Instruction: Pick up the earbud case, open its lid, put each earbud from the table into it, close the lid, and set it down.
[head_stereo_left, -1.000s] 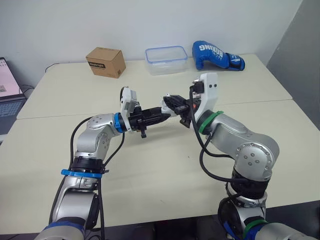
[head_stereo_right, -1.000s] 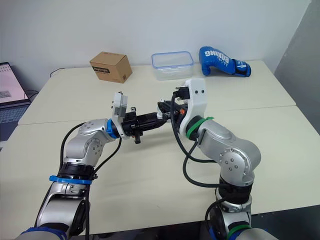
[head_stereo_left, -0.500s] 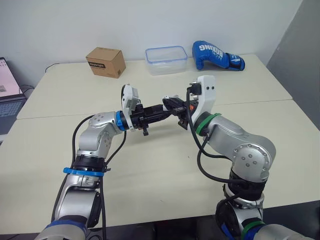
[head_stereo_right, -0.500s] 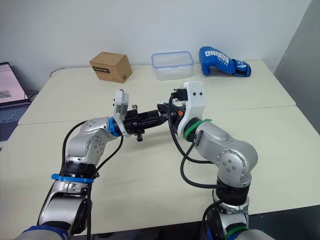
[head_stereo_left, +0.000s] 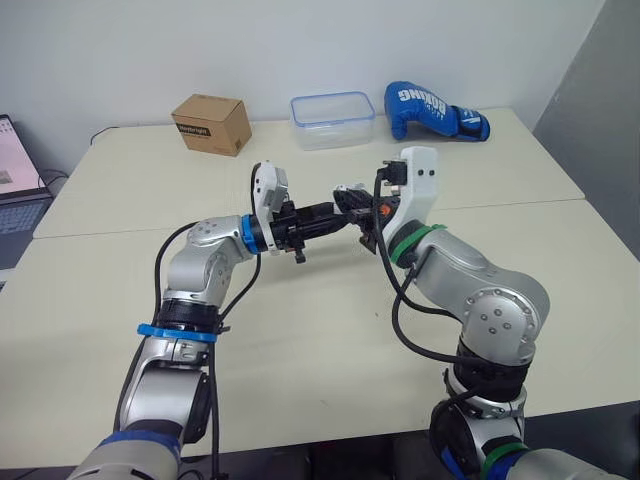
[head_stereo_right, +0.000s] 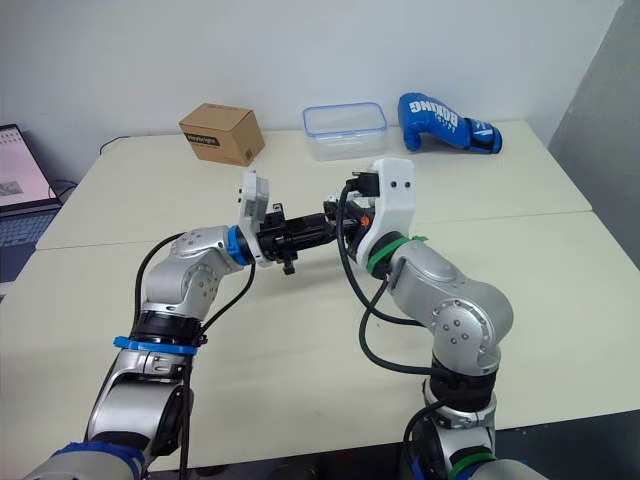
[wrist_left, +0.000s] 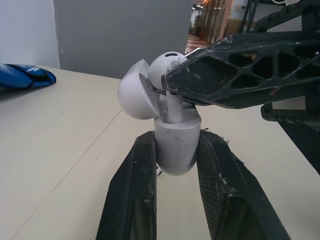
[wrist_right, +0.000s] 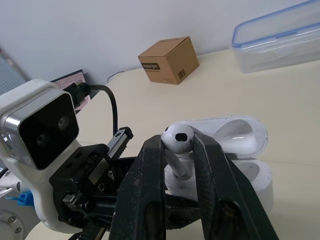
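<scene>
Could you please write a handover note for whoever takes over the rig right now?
Left gripper: shut on the earbud case, held above the table, lid open.
Right gripper: shut on an earbud, its stem partly in the case.
Done: case picked up, lid opened.
To do: seat and release this earbud; I cannot tell whether the other is already in; then close the lid and set the case down.

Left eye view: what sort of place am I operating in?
Likely an office or lab test room: pale tables set together against a plain white wall, a laptop at the left edge, and props at the back: a cardboard box, a clear container, a blue boxing glove.
</scene>
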